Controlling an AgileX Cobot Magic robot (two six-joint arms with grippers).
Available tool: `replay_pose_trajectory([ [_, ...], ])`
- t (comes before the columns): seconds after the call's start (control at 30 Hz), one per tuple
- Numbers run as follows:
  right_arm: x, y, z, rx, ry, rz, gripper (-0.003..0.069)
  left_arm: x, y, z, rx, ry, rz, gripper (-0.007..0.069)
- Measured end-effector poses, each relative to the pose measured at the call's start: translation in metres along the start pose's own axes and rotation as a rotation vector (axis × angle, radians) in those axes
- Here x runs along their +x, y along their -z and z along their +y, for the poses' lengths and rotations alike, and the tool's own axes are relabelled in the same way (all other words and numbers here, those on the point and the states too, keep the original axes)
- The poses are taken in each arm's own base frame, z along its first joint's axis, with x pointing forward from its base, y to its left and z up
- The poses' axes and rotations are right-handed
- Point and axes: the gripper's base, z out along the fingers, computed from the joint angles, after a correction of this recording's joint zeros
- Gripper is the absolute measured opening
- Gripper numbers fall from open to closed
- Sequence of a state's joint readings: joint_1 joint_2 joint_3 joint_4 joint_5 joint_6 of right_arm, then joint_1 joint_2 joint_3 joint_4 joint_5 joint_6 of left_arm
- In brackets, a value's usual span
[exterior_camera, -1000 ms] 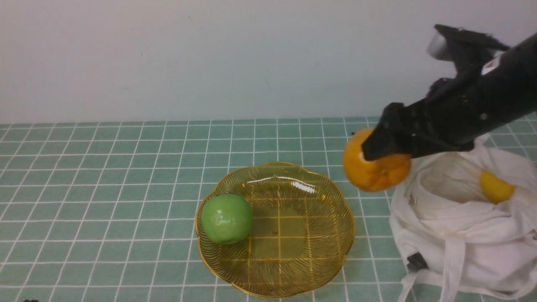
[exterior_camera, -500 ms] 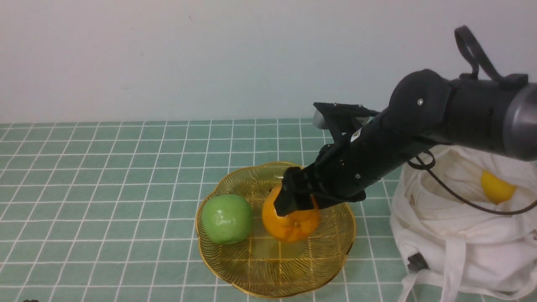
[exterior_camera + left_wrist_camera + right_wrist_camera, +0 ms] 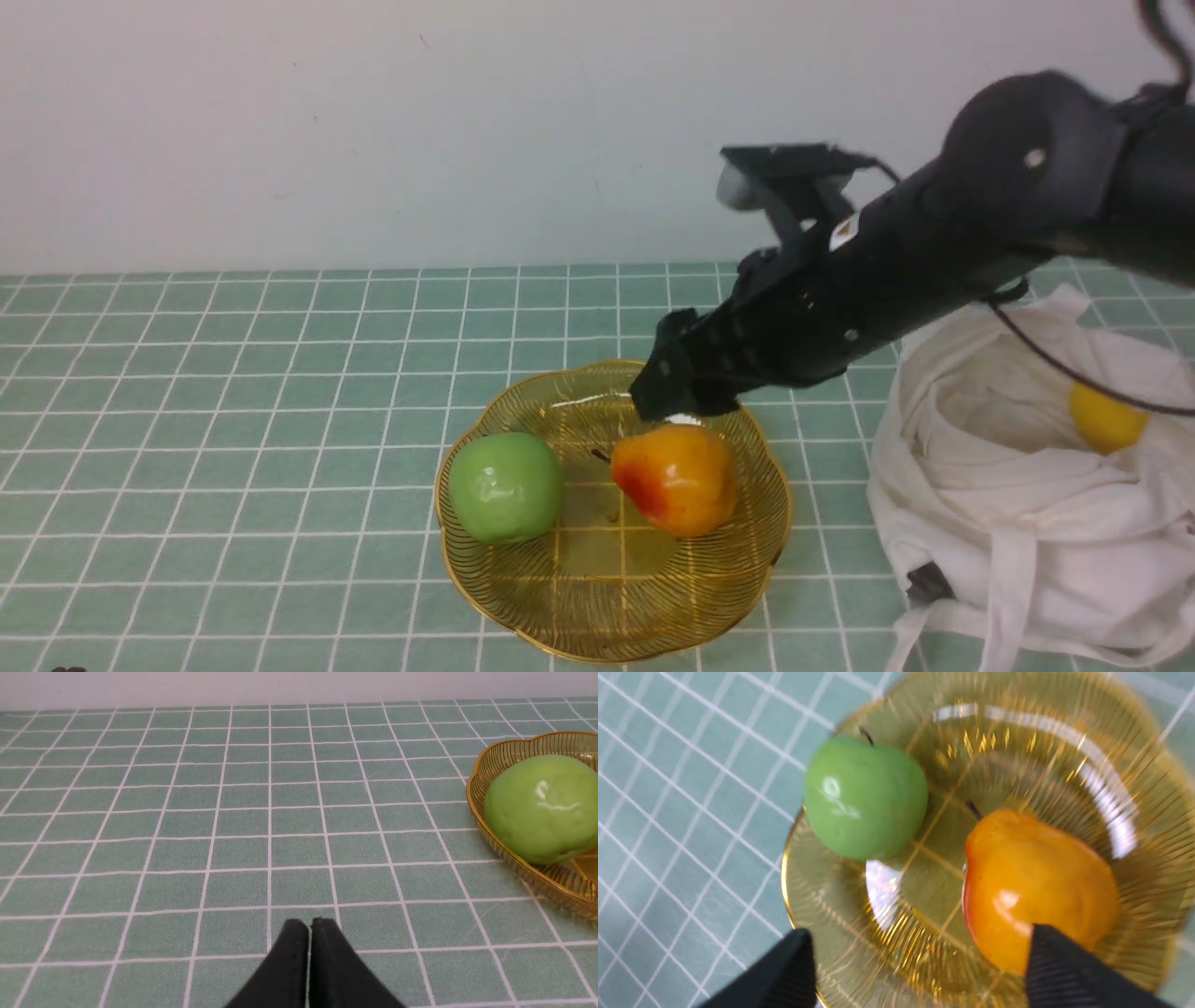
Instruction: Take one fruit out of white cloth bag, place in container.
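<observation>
The orange pear-shaped fruit (image 3: 677, 478) (image 3: 1036, 886) with its red blush lies loose in the amber dish (image 3: 579, 616) (image 3: 1148, 802), beside the green apple (image 3: 505, 486) (image 3: 865, 798). My right gripper (image 3: 674, 397) (image 3: 920, 952) hangs just above the fruit, jaws wide apart and holding nothing. The white cloth bag (image 3: 1018, 523) slumps at the right, straps trailing forward. My left gripper (image 3: 309, 926) is shut and empty, low over the tiles left of the dish (image 3: 495, 756); it does not show in the front view.
A smaller yellow fruit (image 3: 1105, 418) sits inside the bag's mouth. The right arm (image 3: 934, 252) reaches across above the bag and the dish's back rim. Green checked cloth (image 3: 233, 420) covers the table, with a pale wall behind.
The right gripper carried the orange fruit from beside the bag to the dish, opened and let it go, then rose slightly. The fruit now rests tipped over, blush side forward.
</observation>
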State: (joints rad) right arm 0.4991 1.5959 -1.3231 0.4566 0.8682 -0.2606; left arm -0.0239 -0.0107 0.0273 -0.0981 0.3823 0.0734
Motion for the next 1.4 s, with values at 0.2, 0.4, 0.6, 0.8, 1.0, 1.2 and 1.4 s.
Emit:
replay_pose_trajectory([
  [0.2, -0.001, 0.121, 0.023, 0.149, 0.108, -0.287, 0.0067, 0.000, 0.000, 0.000, 0.000, 0.000, 0.000, -0.0008],
  [0.4, 0.049, 0.219, 0.038, 0.239, 0.093, -0.577, -0.0012, 0.000, 0.000, 0.000, 0.000, 0.000, 0.000, -0.0008],
  [0.6, 0.120, 0.234, 0.033, 0.296, 0.121, -0.722, -0.0013, 0.000, 0.000, 0.000, 0.000, 0.000, 0.000, -0.0008],
  [0.8, 0.190, 0.228, 0.027, 0.279, 0.172, -0.941, -0.0014, 0.000, 0.000, 0.000, 0.000, 0.000, 0.000, -0.0008],
  [1.0, 0.213, 0.225, 0.026, 0.263, 0.196, -1.055, -0.0014, 0.000, 0.000, 0.000, 0.000, 0.000, 0.000, -0.0008],
  [1.2, 0.214, 0.225, 0.026, 0.258, 0.191, -1.057, -0.0014, 0.000, 0.000, 0.000, 0.000, 0.000, 0.000, -0.0008],
  [1.4, 0.214, 0.224, 0.025, 0.259, 0.191, -1.053, -0.0014, 0.000, 0.000, 0.000, 0.000, 0.000, 0.000, -0.0008],
])
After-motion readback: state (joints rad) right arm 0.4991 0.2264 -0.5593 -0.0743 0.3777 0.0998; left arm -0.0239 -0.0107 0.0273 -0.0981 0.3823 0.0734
